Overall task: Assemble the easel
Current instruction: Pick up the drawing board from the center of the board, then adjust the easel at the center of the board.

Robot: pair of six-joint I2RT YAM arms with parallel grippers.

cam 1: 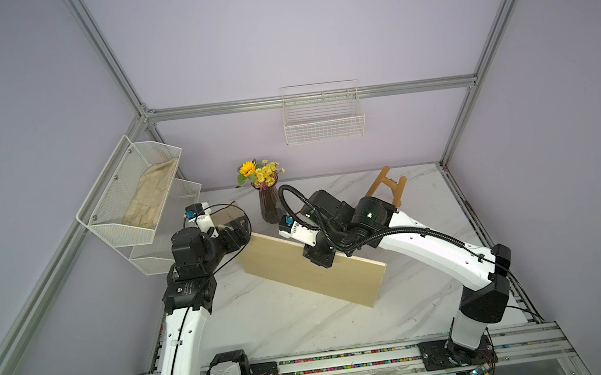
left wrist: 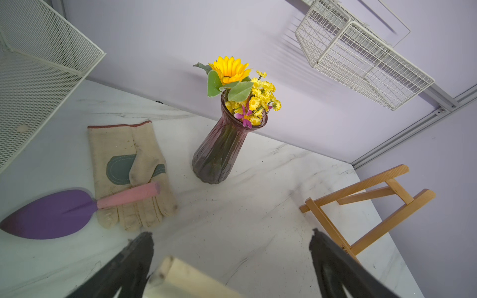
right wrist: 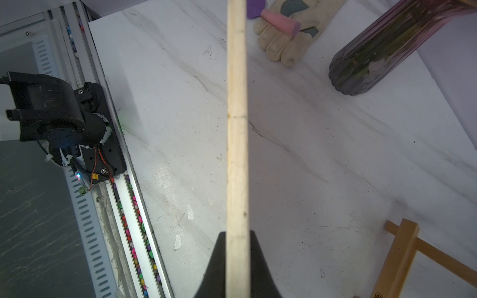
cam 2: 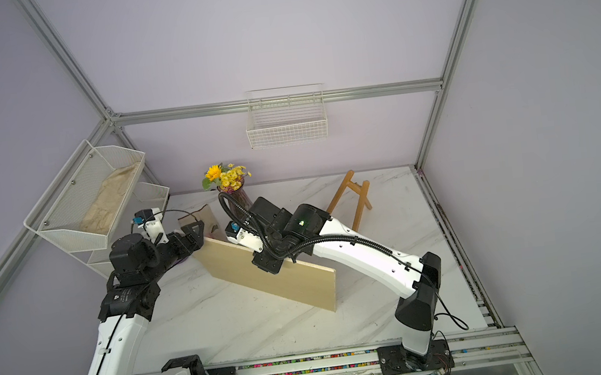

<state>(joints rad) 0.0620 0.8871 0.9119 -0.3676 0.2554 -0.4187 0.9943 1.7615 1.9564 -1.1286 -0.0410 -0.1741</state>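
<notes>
Easel (cam 1: 387, 186) of honey-brown wooden slats stands upright at the far right of the white marble-patterned tabletop (cam 1: 287, 324), well apart from both arms. In the left wrist view its two tapering legs, cross bar, low ledge strip and rear prop leg all show, and the prop looks swung out behind the frame. So the stand itself seems set up and nothing rests on its ledge yet.

The right gripper (right wrist: 238, 233) has its fingers closed tight on the upper long edge of a large flat pale plywood board (cam 1: 340, 284). The board is held on edge and slanted across the middle of the table, near the easel but not touching it. Whether its lower edge rests on the table cannot be told.

The left gripper (left wrist: 229, 234) has its fingers spread wide and holds nothing. One end corner of the board lies in the gap between them, ungripped.

What appears left, as a judgement, is carrying the board over and seating it on the ledge, leaning against the legs. A ribbed purple glass vase (cam 1: 269, 207) with yellow flowers stands just behind the board, close enough to be knocked
</notes>
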